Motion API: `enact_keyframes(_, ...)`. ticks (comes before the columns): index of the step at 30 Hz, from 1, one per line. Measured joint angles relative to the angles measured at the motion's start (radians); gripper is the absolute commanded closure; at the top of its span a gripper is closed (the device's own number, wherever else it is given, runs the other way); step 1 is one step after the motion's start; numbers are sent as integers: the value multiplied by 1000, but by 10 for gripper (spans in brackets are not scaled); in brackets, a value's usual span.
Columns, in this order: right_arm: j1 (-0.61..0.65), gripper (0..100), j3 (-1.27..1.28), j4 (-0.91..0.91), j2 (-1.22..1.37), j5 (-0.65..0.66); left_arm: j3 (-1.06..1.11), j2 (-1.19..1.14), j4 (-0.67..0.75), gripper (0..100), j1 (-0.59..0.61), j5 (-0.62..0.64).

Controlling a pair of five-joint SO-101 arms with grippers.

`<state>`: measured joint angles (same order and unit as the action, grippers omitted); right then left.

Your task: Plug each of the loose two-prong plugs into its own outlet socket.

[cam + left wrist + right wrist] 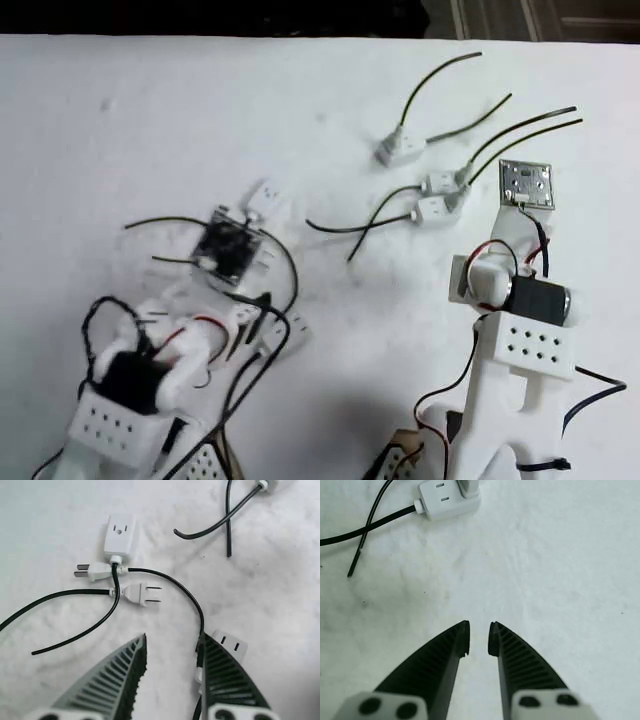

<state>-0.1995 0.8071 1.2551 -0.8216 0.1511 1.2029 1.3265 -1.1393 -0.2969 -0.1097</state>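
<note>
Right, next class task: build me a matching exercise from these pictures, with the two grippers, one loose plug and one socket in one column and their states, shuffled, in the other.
Column one
1 left gripper
2 right gripper
3 plug nearest the left gripper
4 socket just beyond that plug

Column two
A slots facing up, nothing plugged in
B wide open, holding nothing
C prongs bare, lying loose
D open only narrowly, holding nothing

Pairs: 1-B, 2-D, 3-C, 4-A

A robotics lab or workshop bench is indicated; a white table [120,120] is occupied by the left arm [130,390] and the right arm [520,350], built of printed parts, with a servo motor [538,298] and wires [200,322] left exposed. Cut cords [440,70] with sockets [400,150] are laid loose.
</note>
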Motion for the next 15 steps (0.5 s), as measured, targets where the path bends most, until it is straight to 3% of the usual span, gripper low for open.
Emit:
enact_keyframes(8, 86, 926, 0, 5, 0, -2, 118, 209, -29, 820, 120, 9)
enact_keyframes(15, 273, 922, 3, 5, 0, 0, 272, 450, -29, 820, 295, 9)
